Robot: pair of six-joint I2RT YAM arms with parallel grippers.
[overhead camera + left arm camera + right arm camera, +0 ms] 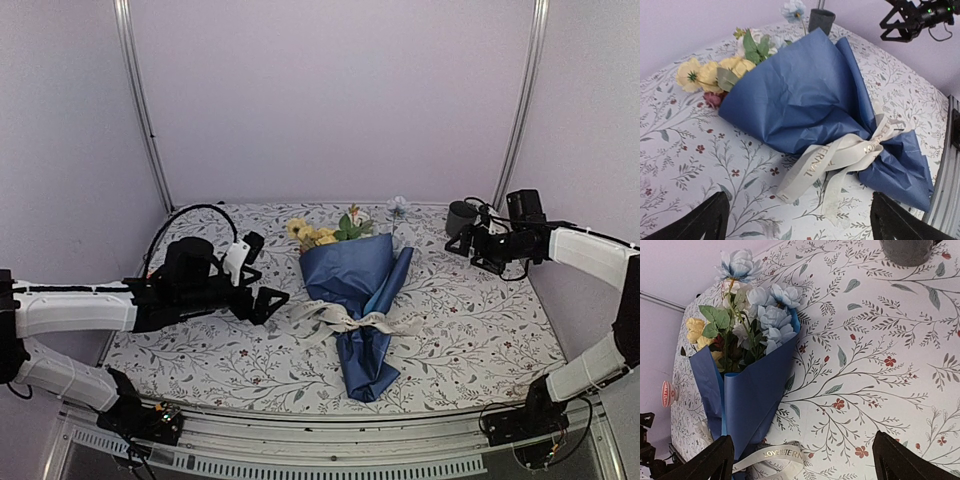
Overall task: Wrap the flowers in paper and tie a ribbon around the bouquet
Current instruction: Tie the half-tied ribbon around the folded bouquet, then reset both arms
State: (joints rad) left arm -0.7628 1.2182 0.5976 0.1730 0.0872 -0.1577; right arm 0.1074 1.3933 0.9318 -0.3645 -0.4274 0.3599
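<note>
Top external: bouquet [358, 300] lies between left claw [262, 275] and right claw [465, 248].

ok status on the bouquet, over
left gripper open, right gripper open, both off the bouquet. paper wrapped, ribbon tied round it. dark cup near right gripper, nothing blocking.

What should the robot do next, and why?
Probably just pull the left gripper and right gripper back and stop. Both are open, holding nothing, and the bouquet lies wrapped in blue paper with the ribbon tied around it.
</note>
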